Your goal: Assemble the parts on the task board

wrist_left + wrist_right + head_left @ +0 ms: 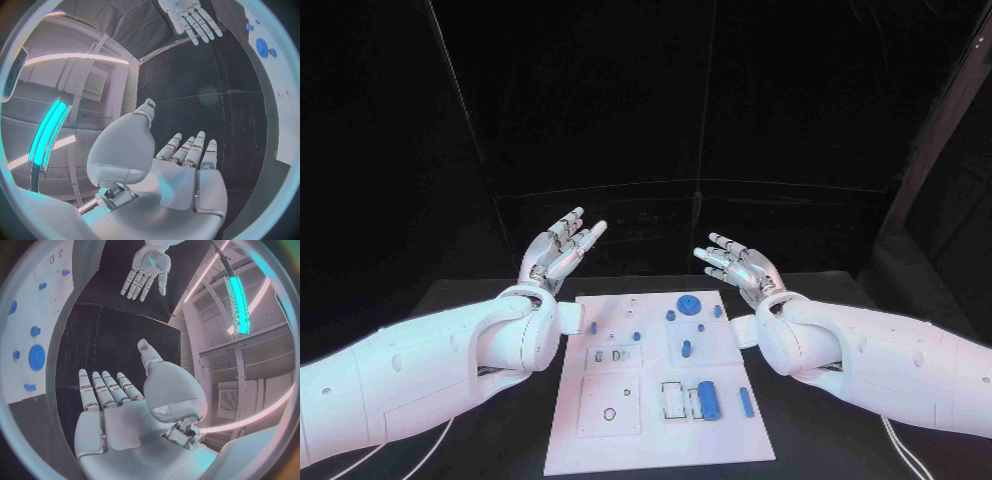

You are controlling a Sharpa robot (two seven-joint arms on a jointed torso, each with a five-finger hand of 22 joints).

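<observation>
Head view, task board: white plate on the black table, blue parts scattered (discs, cylinders).
Left robot hand: fingers apart, empty.
Right robot hand: fingers spread, empty.

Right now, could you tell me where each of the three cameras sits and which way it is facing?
Head view: on the robot's head, looking down at the task board; both white arms, left hand and right hand raised, open.
Left wrist view: behind the left hand, facing across the table.
Right wrist view: behind the right hand, facing likewise.
Shared: each wrist view catches the other hand and the board's blue parts.
</observation>
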